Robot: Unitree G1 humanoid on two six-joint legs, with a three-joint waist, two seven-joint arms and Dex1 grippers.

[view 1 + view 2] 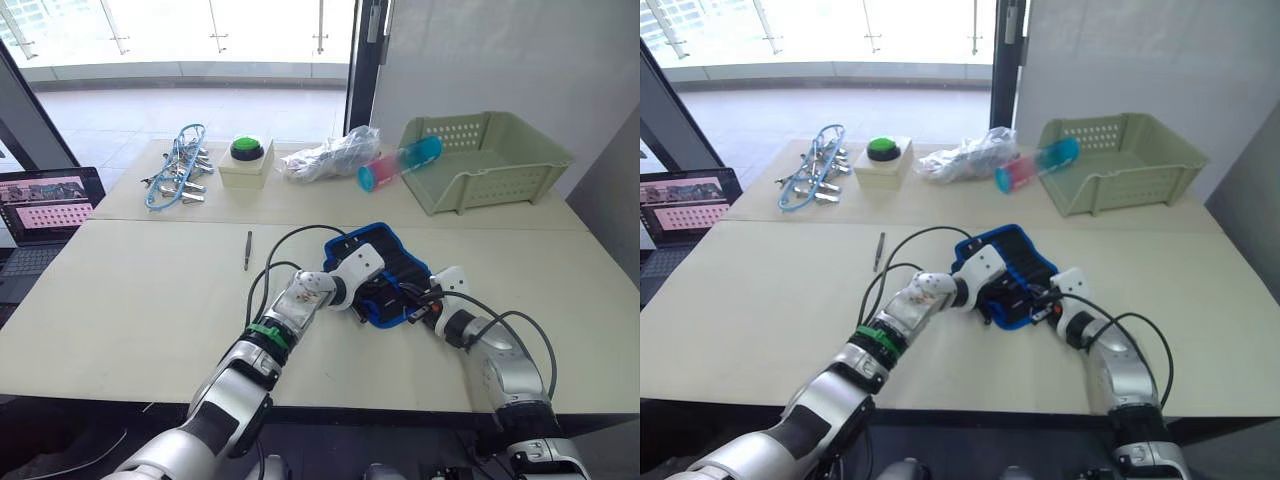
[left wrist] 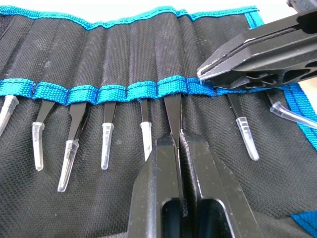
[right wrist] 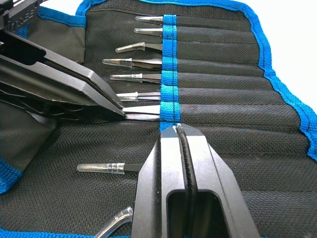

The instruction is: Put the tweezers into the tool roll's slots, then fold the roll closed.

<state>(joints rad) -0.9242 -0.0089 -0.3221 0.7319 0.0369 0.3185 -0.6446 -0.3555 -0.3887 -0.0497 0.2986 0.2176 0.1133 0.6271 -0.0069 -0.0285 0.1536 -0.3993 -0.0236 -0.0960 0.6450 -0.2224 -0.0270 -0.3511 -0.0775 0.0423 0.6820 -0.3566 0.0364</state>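
Sliding that slim dark metal tweezer (image 2: 173, 111) into its slot, keep your left gripper (image 2: 179, 148) pinching it straight while the pressed-together right gripper (image 3: 177, 130) pins the black blue-trimmed fabric roll (image 3: 223, 74).

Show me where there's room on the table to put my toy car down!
The widest bare patch is the near table on the robot's left, beyond the lone tweezer. Another lies on its right, between the tool roll and the table's edge. It is crowded at the roll, where the left gripper and right gripper meet, and along the far side by the green basket.
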